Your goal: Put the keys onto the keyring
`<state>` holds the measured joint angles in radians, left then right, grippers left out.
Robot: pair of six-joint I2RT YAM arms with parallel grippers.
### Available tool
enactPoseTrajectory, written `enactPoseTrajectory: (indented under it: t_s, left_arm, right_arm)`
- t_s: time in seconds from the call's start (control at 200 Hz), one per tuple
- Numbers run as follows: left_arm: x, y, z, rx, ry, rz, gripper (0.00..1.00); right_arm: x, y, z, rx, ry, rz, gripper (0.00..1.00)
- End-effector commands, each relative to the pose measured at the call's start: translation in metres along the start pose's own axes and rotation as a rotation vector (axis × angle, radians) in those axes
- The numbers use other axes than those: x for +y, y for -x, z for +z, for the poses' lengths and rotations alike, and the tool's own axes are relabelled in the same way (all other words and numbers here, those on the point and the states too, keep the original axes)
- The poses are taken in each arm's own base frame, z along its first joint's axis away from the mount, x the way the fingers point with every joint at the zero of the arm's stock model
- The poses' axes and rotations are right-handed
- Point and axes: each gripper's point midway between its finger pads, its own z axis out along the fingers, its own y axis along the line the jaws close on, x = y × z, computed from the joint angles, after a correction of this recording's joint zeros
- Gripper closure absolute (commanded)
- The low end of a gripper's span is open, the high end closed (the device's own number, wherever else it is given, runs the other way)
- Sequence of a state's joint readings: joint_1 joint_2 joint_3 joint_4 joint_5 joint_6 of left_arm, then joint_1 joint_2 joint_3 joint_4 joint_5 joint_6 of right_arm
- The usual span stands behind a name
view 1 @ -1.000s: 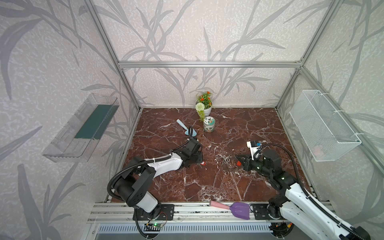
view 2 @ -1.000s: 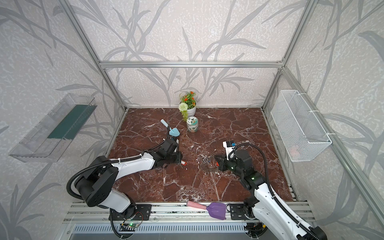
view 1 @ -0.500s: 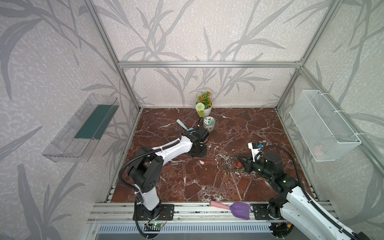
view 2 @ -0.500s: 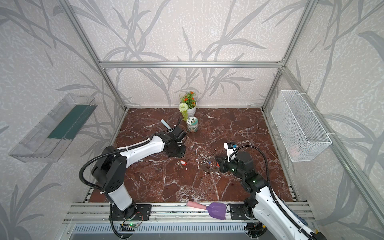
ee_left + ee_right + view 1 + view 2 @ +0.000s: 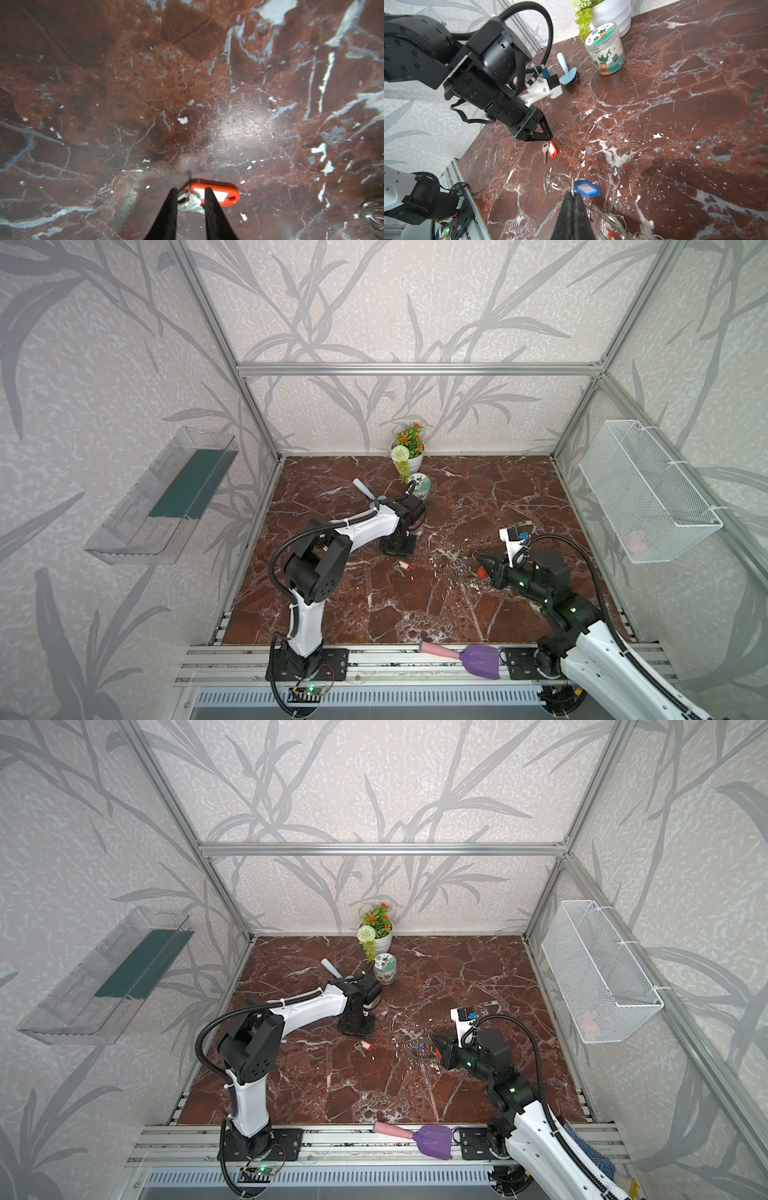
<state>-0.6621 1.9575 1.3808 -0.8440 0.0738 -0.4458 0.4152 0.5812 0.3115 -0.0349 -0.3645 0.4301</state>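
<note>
Left end effector [image 5: 190, 188] shifted, spread beside red key [image 5: 220, 195], marble floor [image 5: 415, 614], right end effector [image 5: 572, 193] pinching keyring [image 5: 557, 181]

On the red marble table [image 5: 457, 977], my left gripper [image 5: 354, 1028] points down, just far-left of the red-orange key [image 5: 366, 1046]. Right of the key lies the keyring [image 5: 417, 1049], with my right gripper [image 5: 435, 1042] at its right edge. A patterned cup [image 5: 384, 968] stands far; a purple trowel [image 5: 432, 1142] lies near.
</note>
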Motion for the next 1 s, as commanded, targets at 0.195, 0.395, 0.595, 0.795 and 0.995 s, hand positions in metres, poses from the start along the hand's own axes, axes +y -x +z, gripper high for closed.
enactPoseTrajectory:
  t_s: [0.195, 0.395, 0.595, 0.795, 0.995]
  left_arm:
    - [0.006, 0.000, 0.004, 0.038, 0.061, 0.021, 0.81]
    - [0.008, 0.000, 0.006, 0.047, 0.071, 0.023, 0.87]
    - [0.008, 0.000, 0.006, 0.050, 0.074, 0.024, 0.94]
    - [0.003, 0.005, -0.008, -0.018, 0.050, 0.014, 1.00]
    - [-0.008, 0.015, -0.037, -0.226, -0.038, -0.012, 1.00]
  right_arm:
    - [0.003, -0.001, -0.002, -0.013, 0.016, -0.005, 1.00]
    - [0.001, -0.002, -0.001, -0.013, 0.013, -0.005, 1.00]
    - [0.000, -0.005, 0.000, -0.011, 0.014, -0.001, 1.00]
    - [0.001, -0.005, 0.000, -0.010, 0.018, -0.002, 1.00]
    - [0.001, -0.004, 0.001, -0.004, 0.018, 0.000, 1.00]
